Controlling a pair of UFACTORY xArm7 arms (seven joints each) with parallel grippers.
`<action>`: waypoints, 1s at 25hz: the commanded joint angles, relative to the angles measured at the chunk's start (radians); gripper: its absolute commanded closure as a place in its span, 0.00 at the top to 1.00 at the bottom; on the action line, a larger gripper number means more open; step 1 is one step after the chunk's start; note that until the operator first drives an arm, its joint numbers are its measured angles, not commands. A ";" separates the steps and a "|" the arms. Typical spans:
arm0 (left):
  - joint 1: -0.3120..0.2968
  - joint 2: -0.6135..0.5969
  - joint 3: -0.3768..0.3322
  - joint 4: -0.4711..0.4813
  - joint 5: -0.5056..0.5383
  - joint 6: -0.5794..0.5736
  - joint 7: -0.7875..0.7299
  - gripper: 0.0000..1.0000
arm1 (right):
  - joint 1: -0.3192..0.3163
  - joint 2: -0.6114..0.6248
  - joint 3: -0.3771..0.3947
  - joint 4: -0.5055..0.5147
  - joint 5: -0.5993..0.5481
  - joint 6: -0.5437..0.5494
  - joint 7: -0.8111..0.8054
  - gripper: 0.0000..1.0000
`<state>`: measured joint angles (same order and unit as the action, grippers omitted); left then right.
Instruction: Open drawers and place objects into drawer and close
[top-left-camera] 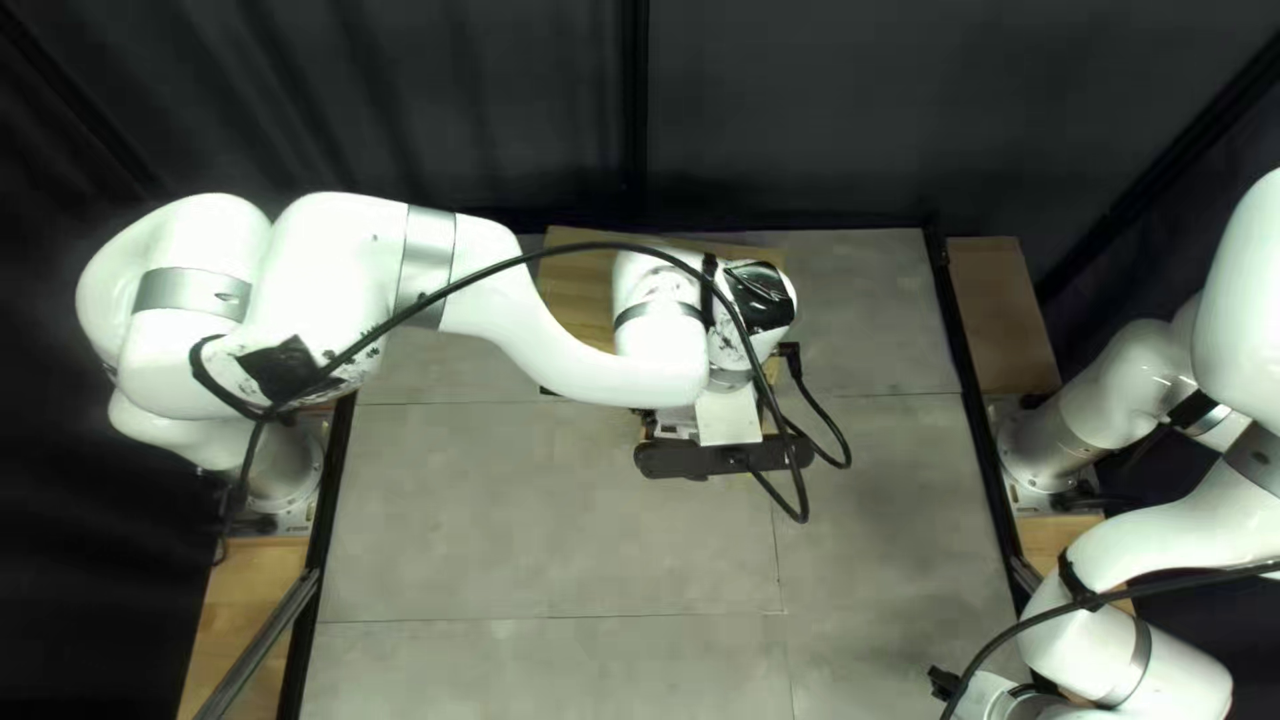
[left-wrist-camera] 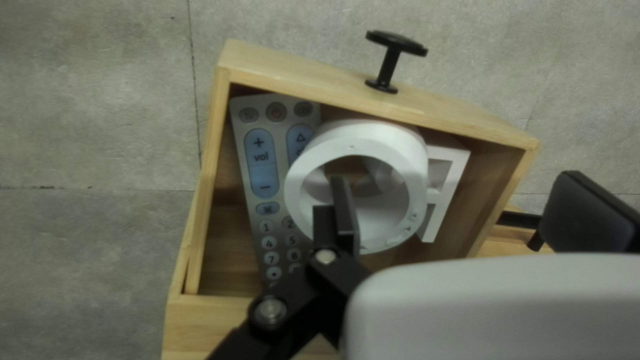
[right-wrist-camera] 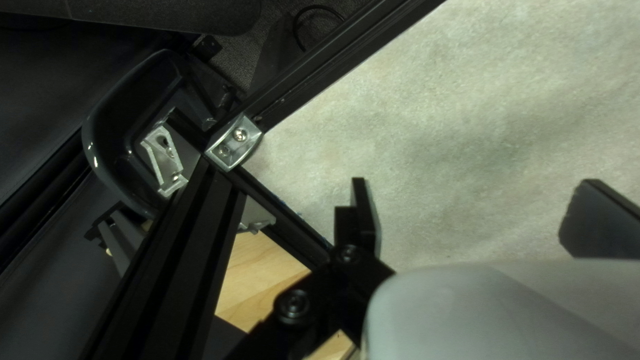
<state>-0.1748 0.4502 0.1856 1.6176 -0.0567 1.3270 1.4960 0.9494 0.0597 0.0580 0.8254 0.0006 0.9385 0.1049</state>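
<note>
In the top left view my left gripper (top-left-camera: 678, 422) is largely hidden under its arm, over the wooden cabinet (top-left-camera: 576, 296). An open drawer (left-wrist-camera: 208, 180) with a black knob (left-wrist-camera: 389, 61) holds a pale remote (left-wrist-camera: 257, 180), a white ring-shaped object (left-wrist-camera: 413, 160) and a white bracket-like piece (left-wrist-camera: 445, 190). My left gripper (left-wrist-camera: 467, 213) stands open over it, one finger overlapping the ring's opening, the other outside the drawer's side wall. Contact cannot be told. My right gripper (right-wrist-camera: 479, 212) is open, nothing between its fingers, away from the cabinet.
Grey table surface (top-left-camera: 534, 534) lies in front of the cabinet. A black cable (top-left-camera: 804, 480) loops beside the left arm's wrist. Under the right gripper are a pale surface (right-wrist-camera: 467, 120), a black frame rail (right-wrist-camera: 313, 63) and a metal corner bracket (right-wrist-camera: 233, 141).
</note>
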 commanded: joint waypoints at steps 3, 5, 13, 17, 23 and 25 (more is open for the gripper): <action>0.002 -0.005 0.001 -0.014 -0.004 -0.005 0.000 0.84 | 0.000 0.000 0.000 0.000 0.000 0.000 0.000 1.00; 0.002 -0.006 0.000 -0.019 -0.005 -0.008 0.000 0.82 | 0.000 0.000 0.000 0.000 0.000 0.000 0.000 1.00; 0.004 -0.004 0.001 -0.021 -0.005 -0.008 0.001 0.23 | 0.000 0.000 0.000 0.000 0.000 0.000 0.000 1.00; 0.004 -0.002 0.002 -0.017 -0.003 -0.003 -0.001 0.00 | 0.000 0.000 0.000 0.000 0.000 0.000 0.000 1.00; -0.002 0.000 0.005 0.022 0.011 0.032 -0.013 0.00 | 0.000 0.000 0.000 0.000 0.000 0.000 0.000 1.00; -0.006 -0.009 0.008 0.040 0.021 0.051 -0.019 0.00 | 0.000 0.000 0.000 0.000 0.000 0.000 0.000 1.00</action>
<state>-0.1757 0.4519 0.1901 1.6343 -0.0481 1.3539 1.4854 0.9494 0.0597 0.0580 0.8254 0.0006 0.9385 0.1049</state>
